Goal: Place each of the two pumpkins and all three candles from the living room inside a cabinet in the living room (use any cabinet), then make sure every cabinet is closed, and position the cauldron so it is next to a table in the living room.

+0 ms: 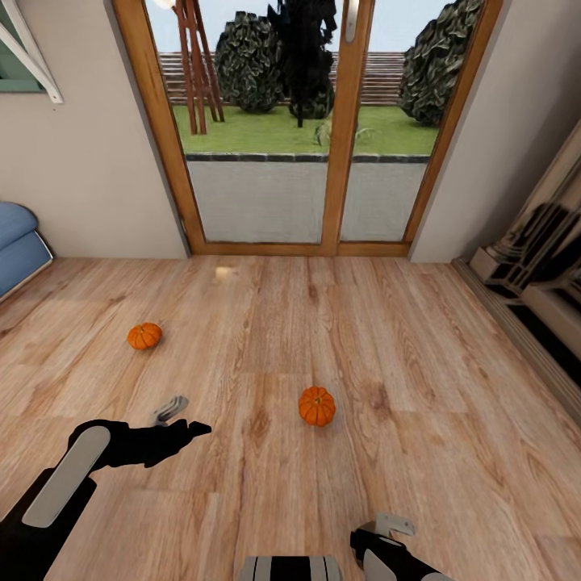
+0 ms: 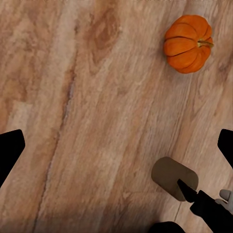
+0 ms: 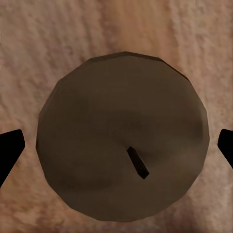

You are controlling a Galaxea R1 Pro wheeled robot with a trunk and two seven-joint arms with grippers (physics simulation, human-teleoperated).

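- A round tan-brown candle (image 3: 123, 137), flat-topped with a small dark wick, is seen on the wooden floor (image 1: 403, 339) directly under the right gripper (image 3: 116, 150), whose fingers are spread wide.
- Beyond the candle lies a ribbed orange pumpkin (image 1: 317, 405); a second pumpkin (image 1: 144, 335) lies further left.
- The left gripper (image 2: 116, 148) is held wide, empty.

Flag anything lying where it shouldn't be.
Two pumpkins sit loose on the wooden floor: one toward the blue sofa, one mid-room. A candle also stands on the floor, directly below the right pincer.
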